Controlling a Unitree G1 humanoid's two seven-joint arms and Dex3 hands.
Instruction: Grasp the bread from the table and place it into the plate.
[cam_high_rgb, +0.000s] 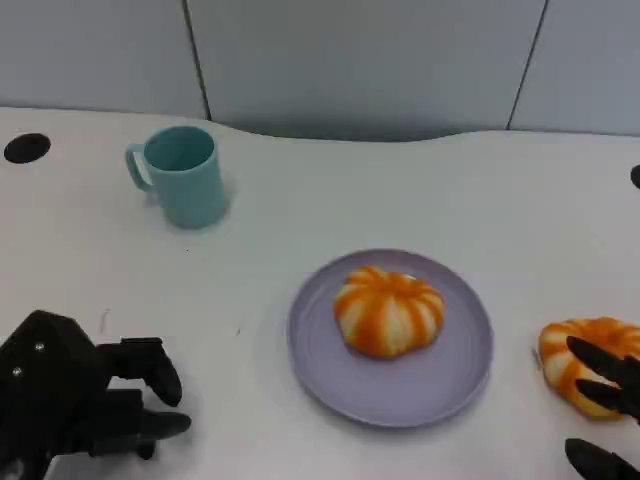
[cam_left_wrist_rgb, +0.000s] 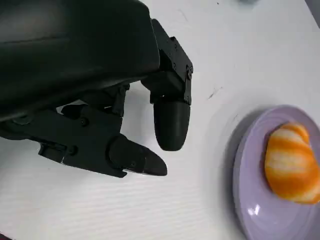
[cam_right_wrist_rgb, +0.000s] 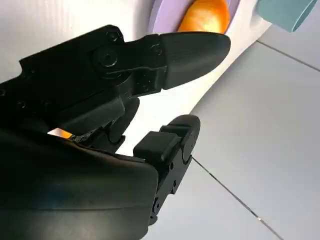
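Observation:
One orange-and-white striped bread lies on the lilac plate at the table's middle. A second striped bread lies on the table just right of the plate, by the picture's right edge. My right hand reaches over that bread, its fingers spread across the bread's right side and one lower finger apart from it. In the right wrist view the right hand has its fingers apart, with the plated bread beyond them. My left hand rests on the table at the lower left and holds nothing; the left wrist view shows the left hand beside the plate.
A teal mug stands at the back left, well away from both hands. A black round hole marks the table's far left. White tabletop lies between the left hand and the plate.

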